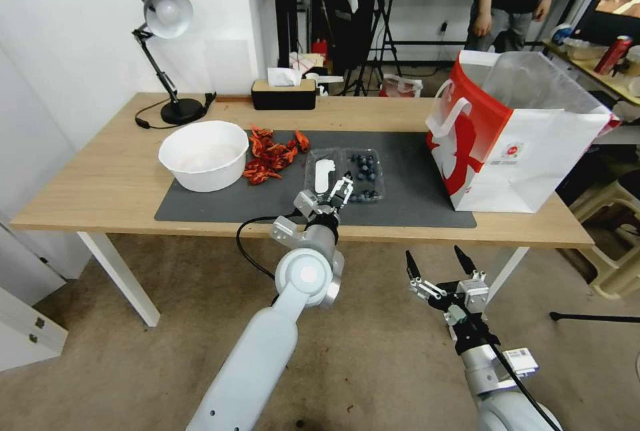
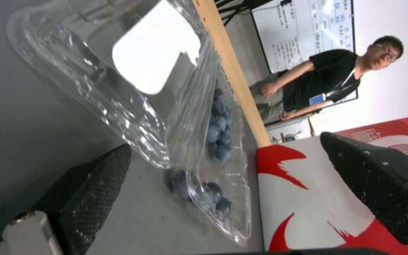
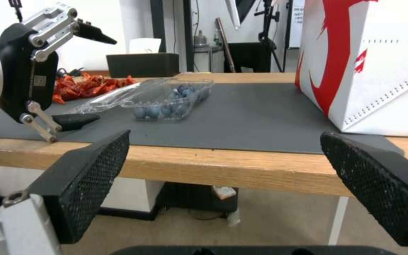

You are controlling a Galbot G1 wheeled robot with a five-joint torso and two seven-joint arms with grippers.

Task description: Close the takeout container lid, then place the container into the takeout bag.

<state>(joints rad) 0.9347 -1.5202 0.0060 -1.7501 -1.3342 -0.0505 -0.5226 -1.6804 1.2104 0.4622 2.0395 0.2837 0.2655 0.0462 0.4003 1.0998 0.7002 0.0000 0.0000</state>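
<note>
1. Clearly the left gripper (image 1: 339, 192) is nearer: fingers spread, it sits at the near edge of the takeout container (image 1: 363, 176), whose lid (image 1: 323, 174) lies flung open leftward on the mat (image 1: 400, 178).
2. Right gripper (image 1: 440, 263), spread, hangs below the table's near edge; takeout bag (image 1: 513, 151) stands far right.

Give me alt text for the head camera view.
The left end effector, open, hovers at the open takeout container, whose labelled lid lies flat on the grey mat. The takeout bag stands to the right; the right end effector waits open below the table edge.
</note>
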